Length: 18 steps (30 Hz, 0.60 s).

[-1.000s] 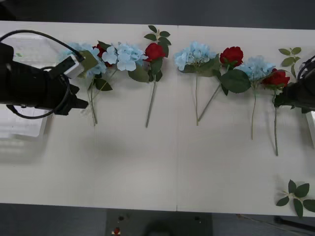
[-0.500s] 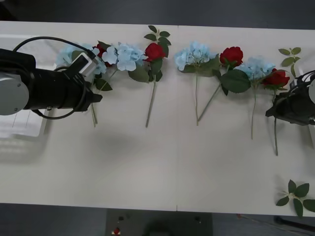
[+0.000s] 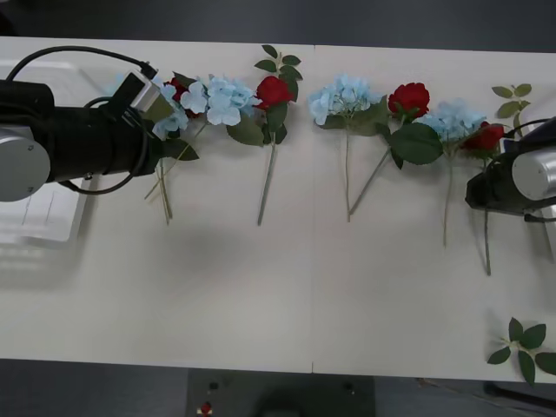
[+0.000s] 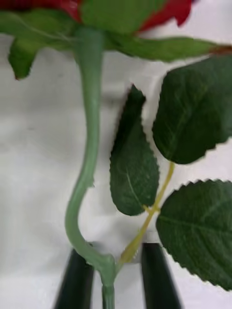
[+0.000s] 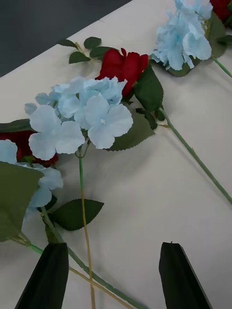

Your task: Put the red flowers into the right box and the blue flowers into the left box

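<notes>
Red flowers [image 3: 273, 90] and blue flowers [image 3: 221, 97] lie mixed in a row along the table's far side, stems pointing toward me. My left gripper [image 3: 165, 149] hovers open over the leftmost cluster's stems. In the left wrist view, thin stems [image 5: 86, 241] run between its black fingers [image 5: 43, 280], with a blue flower head [image 5: 82, 120] beyond. My right gripper [image 3: 476, 191] is at the rightmost red flower [image 3: 486, 137]. In the right wrist view it is closing [image 4: 116, 285] with that rose's stem [image 4: 87, 159] between the jaws. The left box [image 3: 35, 217] sits under my left arm. The right box is hidden.
Loose green leaf sprigs lie at the far right [image 3: 512, 91], the near right corner [image 3: 524, 347] and behind the second rose [image 3: 278, 61]. The near half of the white table [image 3: 261, 295] is bare. A seam [image 3: 313, 261] runs down the table's middle.
My left arm has swung from the left box toward the leftmost flower stems and edged farther away. My right arm has moved down onto the rightmost rose's stem.
</notes>
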Each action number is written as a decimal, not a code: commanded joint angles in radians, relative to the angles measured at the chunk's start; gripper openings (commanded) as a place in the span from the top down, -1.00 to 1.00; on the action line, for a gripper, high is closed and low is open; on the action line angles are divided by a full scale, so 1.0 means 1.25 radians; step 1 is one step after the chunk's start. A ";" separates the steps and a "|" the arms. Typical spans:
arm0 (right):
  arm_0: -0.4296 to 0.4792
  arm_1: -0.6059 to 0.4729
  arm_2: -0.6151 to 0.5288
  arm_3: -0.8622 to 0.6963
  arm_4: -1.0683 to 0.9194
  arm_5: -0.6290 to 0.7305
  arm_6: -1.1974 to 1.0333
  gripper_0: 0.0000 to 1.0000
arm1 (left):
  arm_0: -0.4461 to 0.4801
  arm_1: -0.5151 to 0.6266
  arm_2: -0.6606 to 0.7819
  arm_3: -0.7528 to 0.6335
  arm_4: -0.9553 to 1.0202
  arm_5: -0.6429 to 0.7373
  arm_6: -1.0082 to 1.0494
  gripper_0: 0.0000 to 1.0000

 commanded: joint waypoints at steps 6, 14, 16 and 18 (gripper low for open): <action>-0.013 -0.011 0.004 -0.015 0.000 0.002 -0.010 1.00 | -0.050 0.029 0.008 0.114 -0.022 -0.058 0.045 -0.26; -0.013 -0.052 -0.056 -0.072 -0.007 0.095 0.014 1.00 | -0.060 0.034 0.008 0.227 -0.024 -0.157 -0.009 -1.00; -0.013 -0.066 -0.092 -0.094 -0.011 0.146 0.047 1.00 | -0.064 0.034 0.008 0.245 -0.022 -0.157 -0.002 -1.00; -0.013 -0.078 -0.136 -0.112 -0.016 0.202 0.080 1.00 | -0.064 0.032 0.008 0.261 -0.021 -0.157 0.002 -1.00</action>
